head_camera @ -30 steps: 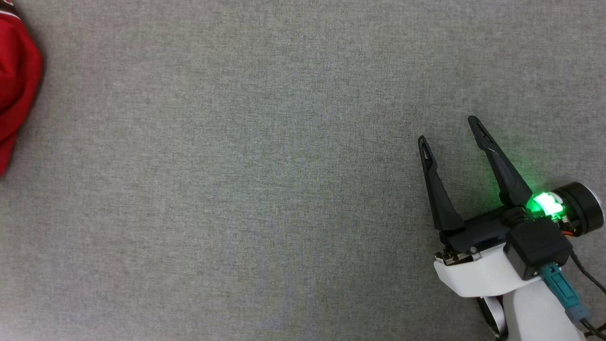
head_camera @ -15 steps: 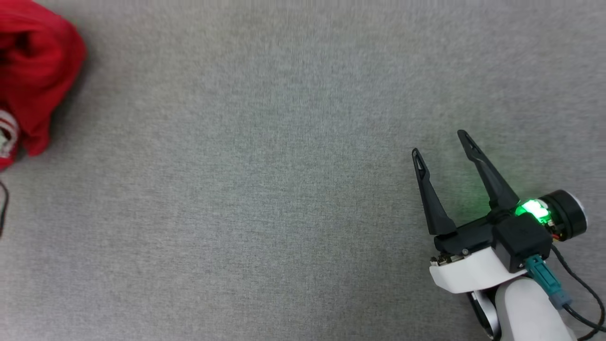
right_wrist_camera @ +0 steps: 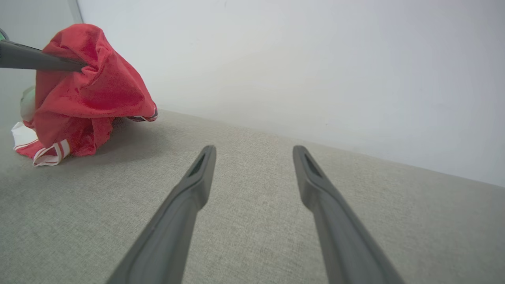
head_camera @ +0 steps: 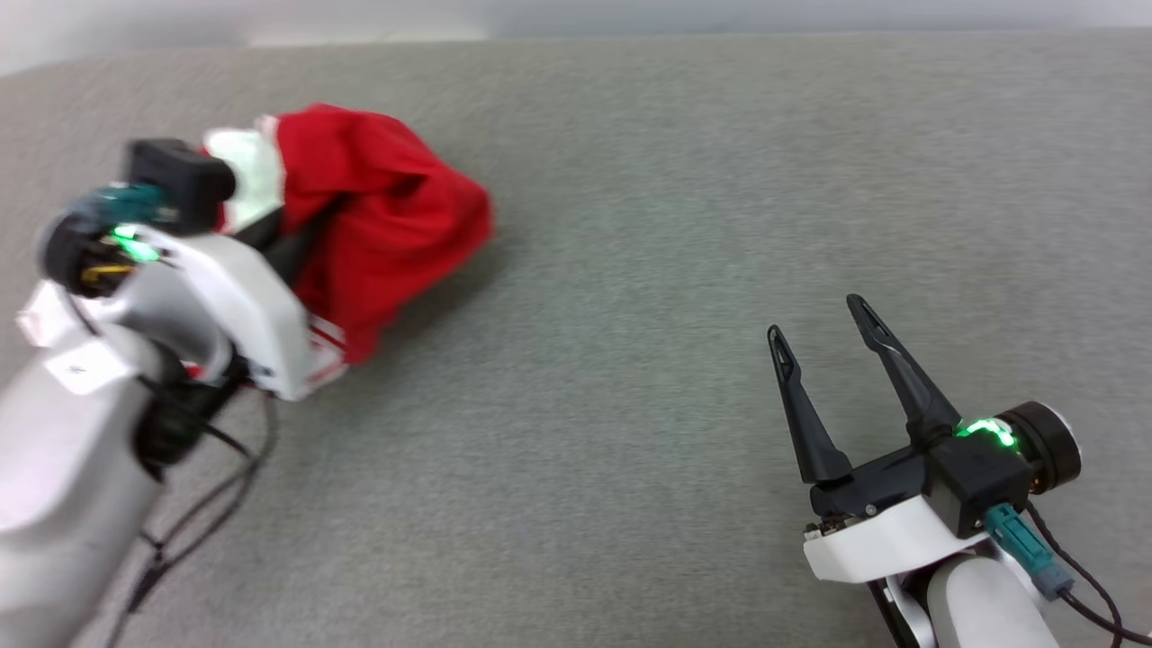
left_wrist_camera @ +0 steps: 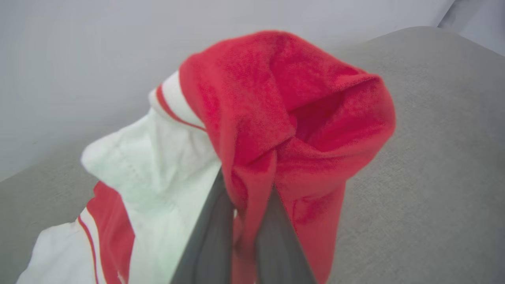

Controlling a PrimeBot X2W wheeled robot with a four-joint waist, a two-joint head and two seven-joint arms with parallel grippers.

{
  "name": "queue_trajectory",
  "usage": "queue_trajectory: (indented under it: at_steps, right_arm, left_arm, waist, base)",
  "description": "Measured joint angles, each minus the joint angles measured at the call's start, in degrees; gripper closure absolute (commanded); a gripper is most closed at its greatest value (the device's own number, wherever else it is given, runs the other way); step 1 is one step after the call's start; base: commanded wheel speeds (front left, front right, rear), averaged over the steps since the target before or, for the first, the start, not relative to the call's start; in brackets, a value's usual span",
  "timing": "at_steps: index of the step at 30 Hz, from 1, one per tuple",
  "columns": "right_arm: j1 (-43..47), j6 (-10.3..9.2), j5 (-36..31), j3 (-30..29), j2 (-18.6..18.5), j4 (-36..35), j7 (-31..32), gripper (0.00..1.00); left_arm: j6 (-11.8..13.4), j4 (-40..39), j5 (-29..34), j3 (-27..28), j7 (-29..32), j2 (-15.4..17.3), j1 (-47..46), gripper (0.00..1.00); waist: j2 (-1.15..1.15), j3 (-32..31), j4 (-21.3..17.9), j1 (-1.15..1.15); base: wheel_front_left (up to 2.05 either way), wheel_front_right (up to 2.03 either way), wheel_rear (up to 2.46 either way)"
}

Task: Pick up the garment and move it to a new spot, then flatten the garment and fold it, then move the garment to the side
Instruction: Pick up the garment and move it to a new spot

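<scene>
At the near right of the head view, the right gripper [head_camera: 814,317] sits low over the table [head_camera: 585,432], jaws spread wide and holding nothing. Its fingers are long, dark, matte and tapered, each with a narrow slot near the tip. The wrist behind them has a white shell and a green indicator light. The table covering is a grey, heathered woven fabric with a fine, even grain, and it lies flat.

Farther out on the left, the left gripper [head_camera: 301,229] has its jaws clamped on a fold of the garment [head_camera: 387,216]. In the left wrist view the two fingers converge with red cloth pinched between them. The garment is gathered into a loose, rounded bunch, held up at the pinched fold while its lower part rests on the table, well apart from the right gripper. The cloth is a soft, slightly fuzzy red knit that drapes in deep rolls. A white sleeve panel with visible stitching and red-and-white striped trim shows at the lower edge. No lettering can be made out in this crumpled state.

Beyond the far edge of the table stands a plain pale wall [right_wrist_camera: 315,59].

Assessment: the task is at its first stage. The garment is grasped and part-raised, but a new spot is not yet confirmed. Flattening, folding and moving it aside are all outstanding. The limp cloth will likely need both grippers to spread it.
</scene>
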Motion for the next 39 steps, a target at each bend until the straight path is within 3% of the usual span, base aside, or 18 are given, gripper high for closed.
queue_trajectory:
  at_steps: [8,15,20,21,25,30,35,39]
  right_arm:
    - [0.1,0.00,1.8,-0.1,0.0,-0.2,0.0,0.00]
    - [-0.3,0.00,3.9,-1.4,-0.1,-0.9,0.0,0.00]
    - [-0.4,0.00,5.8,-2.6,-0.1,-1.1,0.0,0.00]
    - [-0.4,0.00,5.9,-2.8,-0.1,-1.2,0.0,0.00]
    - [-0.4,0.00,6.3,-3.5,-0.1,-1.1,0.0,0.00]
    - [-0.3,0.00,6.3,-4.8,-0.1,-0.9,0.0,0.00]
    - [0.4,0.00,5.1,-5.5,-0.1,-0.7,0.0,0.00]
    - [1.3,0.00,3.8,-6.5,-0.1,-0.3,0.0,0.00]
  left_arm:
    - [3.3,-2.4,3.9,-6.7,0.0,-11.2,0.3,1.00]
    - [4.6,5.1,10.6,-14.0,0.1,-20.8,-3.7,1.00]
    - [4.0,12.2,13.1,-18.2,-0.7,-26.4,-5.2,1.00]
    - [3.9,13.2,13.7,-18.9,-1.6,-27.3,-5.4,0.00]
    - [3.0,17.1,15.4,-21.1,-4.3,-30.6,-6.4,0.00]
    - [2.3,18.7,15.7,-21.4,-9.6,-33.2,-6.6,0.00]
    - [2.1,18.0,17.6,-21.8,-15.5,-33.1,-7.6,0.00]
    - [4.0,16.8,16.2,-19.0,-18.2,-31.0,-7.0,0.00]
  waist:
    - [0.00,-2.5,-6.7,0.00]
    - [0.00,-2.2,-13.4,0.01]
    - [0.00,-1.3,-17.6,0.01]
    - [0.00,-1.2,-18.3,0.01]
    - [0.00,-0.8,-19.9,0.01]
    - [0.00,-2.0,-18.9,0.02]
    - [0.00,-4.0,-16.2,0.02]
    - [0.00,-6.1,-13.4,0.02]
  base:
    - [0.00,0.00,0.00]
    - [0.00,0.00,0.00]
    - [0.00,0.00,0.00]
    - [0.00,0.00,0.00]
    - [0.00,0.00,0.00]
    - [0.00,0.00,0.00]
    - [0.00,0.00,0.00]
    - [0.00,0.00,0.00]
